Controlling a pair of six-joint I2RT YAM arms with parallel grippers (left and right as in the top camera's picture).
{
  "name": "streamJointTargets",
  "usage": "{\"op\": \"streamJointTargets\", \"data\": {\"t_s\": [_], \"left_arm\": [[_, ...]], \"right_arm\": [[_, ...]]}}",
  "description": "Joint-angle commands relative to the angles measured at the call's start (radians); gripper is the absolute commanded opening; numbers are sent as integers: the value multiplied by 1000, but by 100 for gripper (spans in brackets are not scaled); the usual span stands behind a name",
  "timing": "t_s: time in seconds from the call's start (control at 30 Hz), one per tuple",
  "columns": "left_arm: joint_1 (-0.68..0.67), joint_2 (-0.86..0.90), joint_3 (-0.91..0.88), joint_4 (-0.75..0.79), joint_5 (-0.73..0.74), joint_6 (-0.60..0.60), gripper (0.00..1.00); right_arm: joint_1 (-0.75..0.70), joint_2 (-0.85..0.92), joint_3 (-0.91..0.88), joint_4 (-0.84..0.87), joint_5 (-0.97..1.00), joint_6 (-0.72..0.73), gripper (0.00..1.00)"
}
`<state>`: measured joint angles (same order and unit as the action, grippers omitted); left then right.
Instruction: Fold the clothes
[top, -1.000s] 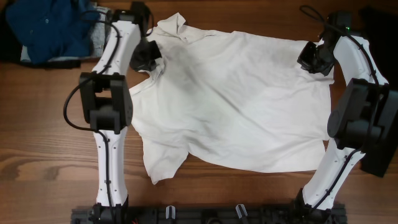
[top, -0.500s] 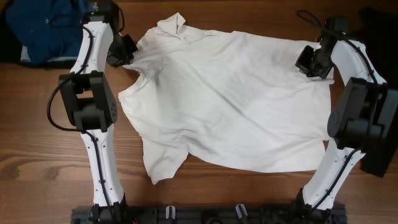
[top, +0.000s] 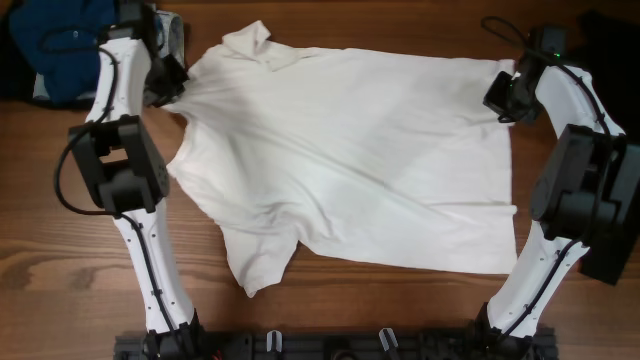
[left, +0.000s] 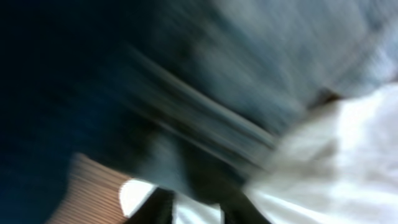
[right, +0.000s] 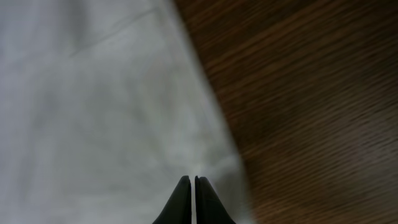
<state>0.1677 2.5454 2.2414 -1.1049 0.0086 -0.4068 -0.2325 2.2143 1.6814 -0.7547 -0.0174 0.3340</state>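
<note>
The white T-shirt (top: 350, 150) lies spread on the wooden table, plain side up, with no lettering showing. My left gripper (top: 168, 88) is opening on its upper left shoulder and sleeve. The blurred left wrist view shows white cloth (left: 348, 155) between the dark fingers (left: 202, 211). My right gripper (top: 500, 97) is at the shirt's upper right corner. In the right wrist view its fingers (right: 193, 182) are pressed together on the cloth (right: 93, 112) near the edge.
A blue garment (top: 60, 40) with grey cloth (top: 40, 92) under it lies at the table's back left, close to my left gripper. Black garments lie at the right edge (top: 612, 45). Bare wood (right: 311, 93) shows beside the shirt's right edge.
My left gripper has moved left and back, dragging the shoulder toward the blue garment. The shirt has shifted left and stretched flatter. The right gripper has stayed at the upper right corner.
</note>
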Motion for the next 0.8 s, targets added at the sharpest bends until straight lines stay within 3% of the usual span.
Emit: {"op": "streamJointTargets", "data": {"t_s": [0.0,0.2,0.3,0.47,0.77], "left_arm": [[39,26,2,15,-55,10,58],[32,-1,21,13,-55,11,92],[13,-66,37,13,-55,11,100],[-31,-163,39,-10,-54,11,100],[-127,-182,36,-153,-55,10,100]], "right_arm": [[-25,21,-6,23,12,-38,4],[-20,19,35,14,-10,-77,4],[-18,18,111,-34,-102,-101,4],[20,21,144,-1,-216,-123,4],[127,97,144,83,-29,-151,4]]}}
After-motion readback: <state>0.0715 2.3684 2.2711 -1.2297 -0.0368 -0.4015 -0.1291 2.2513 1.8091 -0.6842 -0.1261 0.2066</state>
